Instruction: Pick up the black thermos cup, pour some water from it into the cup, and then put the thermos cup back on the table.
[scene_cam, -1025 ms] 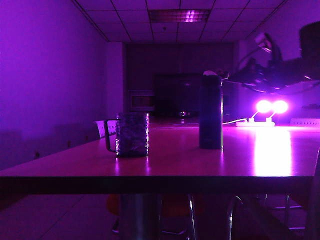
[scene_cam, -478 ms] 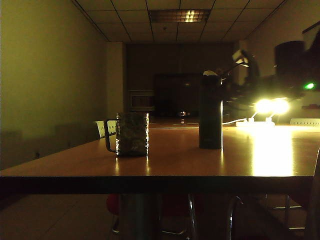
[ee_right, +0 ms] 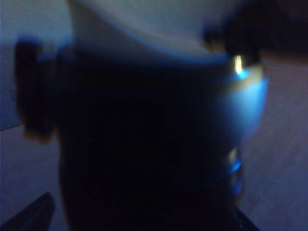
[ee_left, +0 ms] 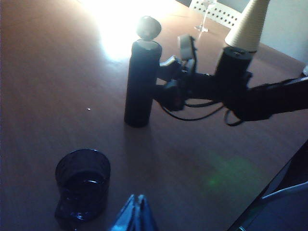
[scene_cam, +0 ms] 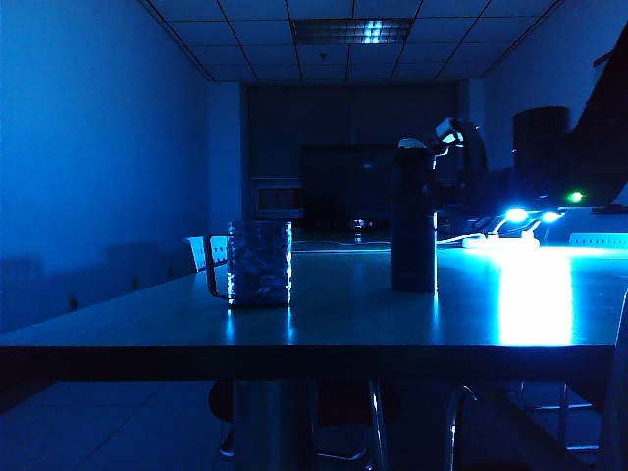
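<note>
- The black thermos cup (scene_cam: 413, 220) stood upright on the surface (scene_cam: 343, 324), lid flipped up, with the cup (scene_cam: 259, 262) well apart to its left in the exterior view and nearer the front edge.
- The right claw (ee_left: 163, 83) was right at the thermos, level with the upper part of the body, just under the lid; its jaws stood wide, one finger (ee_left: 169, 66) showing beside the flask in the left wrist view.
- In the right wrist view the flask's dark body (ee_right: 144, 144) filled nearly the whole picture, blurred, so I could not tell whether the pads touched it. No squeeze showed.
- The left claw (ee_left: 136, 215) hung high above the table, well away from the cup, tips pressed together, holding nothing.
- The step in hand, as I read it, was the grasp on the thermos. Doing it well would mean centring the flask between the fingers before closing, so neither pad shoves it sideways.
- A tall, slim flask tips easily; a grip this high could rock it if one finger arrived first. Closing slowly and evenly looked wise.
- The smooth black wall may slip, so a firm hold before any lift seemed the safer call.
- The lid was open already, so the lift should stay upright until the spout is over the cup.
- The cup's handle (scene_cam: 212, 267) pointed away from the thermos, leaving its near rim free for pouring.
</note>
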